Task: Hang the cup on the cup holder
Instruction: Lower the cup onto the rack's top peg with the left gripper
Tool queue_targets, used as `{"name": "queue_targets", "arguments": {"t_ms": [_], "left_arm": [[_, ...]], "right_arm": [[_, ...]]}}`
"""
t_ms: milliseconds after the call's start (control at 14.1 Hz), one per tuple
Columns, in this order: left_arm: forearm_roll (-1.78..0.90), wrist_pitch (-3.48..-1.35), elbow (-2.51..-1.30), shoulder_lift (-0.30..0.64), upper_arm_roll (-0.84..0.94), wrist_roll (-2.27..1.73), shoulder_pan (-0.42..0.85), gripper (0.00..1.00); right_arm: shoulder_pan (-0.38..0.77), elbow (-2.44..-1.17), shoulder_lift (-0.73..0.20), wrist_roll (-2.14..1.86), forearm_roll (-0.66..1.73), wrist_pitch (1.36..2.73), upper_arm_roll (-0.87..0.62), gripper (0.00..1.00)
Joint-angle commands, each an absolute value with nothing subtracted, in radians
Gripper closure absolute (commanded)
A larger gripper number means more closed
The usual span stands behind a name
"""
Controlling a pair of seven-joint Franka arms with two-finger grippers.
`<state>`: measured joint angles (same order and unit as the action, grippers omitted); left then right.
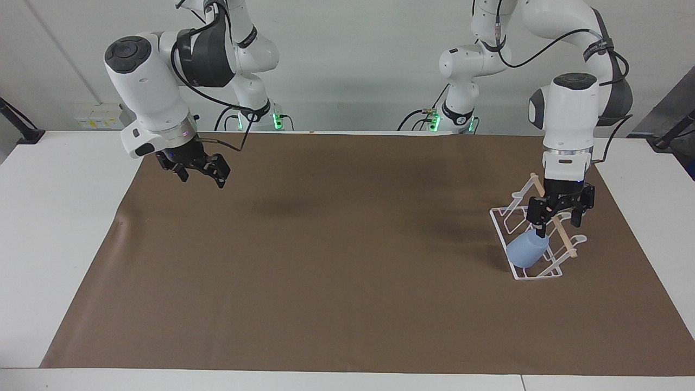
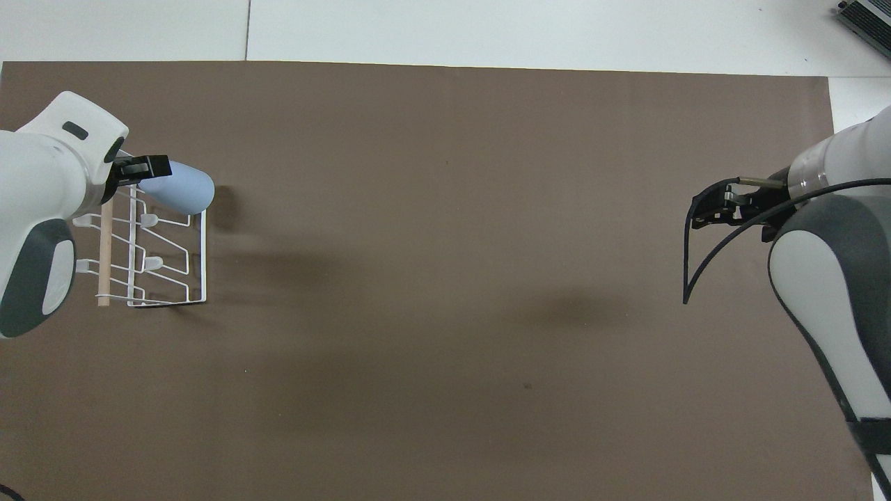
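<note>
With the cup (image 1: 525, 252) resting tilted on the cup holder's (image 1: 502, 231) prong, my left gripper (image 1: 559, 217) hangs over it, fingers spread, seemingly clear. Next I lift straight off. My right gripper (image 1: 202, 169) waits, apparently spread.
</note>
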<state>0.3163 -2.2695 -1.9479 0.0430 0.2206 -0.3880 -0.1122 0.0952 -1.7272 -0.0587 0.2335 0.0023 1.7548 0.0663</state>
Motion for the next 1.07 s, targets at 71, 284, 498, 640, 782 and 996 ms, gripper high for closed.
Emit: {"name": "queue_targets", "arguments": {"t_ms": [71, 284, 498, 640, 782, 996], "left_arm": [[0.154, -2.078, -1.887, 0.031, 0.212, -0.172, -0.092, 0.0], [0.117, -1.895, -1.781, 0.031, 0.212, -0.106, -0.091, 0.0], [0.068, -1.734, -1.669, 0.031, 0.222, -0.091, -0.092, 0.0], [0.029, -1.66, -1.619, 0.031, 0.224, -0.087, -0.095, 0.0], [0.009, -1.644, -1.615, 0.026, 0.219, -0.066, -0.098, 0.0], [0.014, -1.527, -1.508, 0.038, 0.215, -0.026, -0.098, 0.0]], "right_arm": [[0.094, -1.738, -0.044, 0.242, 0.025, 1.756, 0.069, 0.0], [0.094, -1.738, -0.044, 0.242, 0.025, 1.756, 0.069, 0.0], [0.094, -1.738, -0.044, 0.242, 0.025, 1.756, 0.069, 0.0], [0.094, -1.738, -0.044, 0.242, 0.025, 1.756, 0.069, 0.0], [0.092, -1.738, -0.044, 0.242, 0.025, 1.756, 0.069, 0.0], [0.094, -1.738, -0.044, 0.241, 0.025, 1.756, 0.069, 0.0]]}}
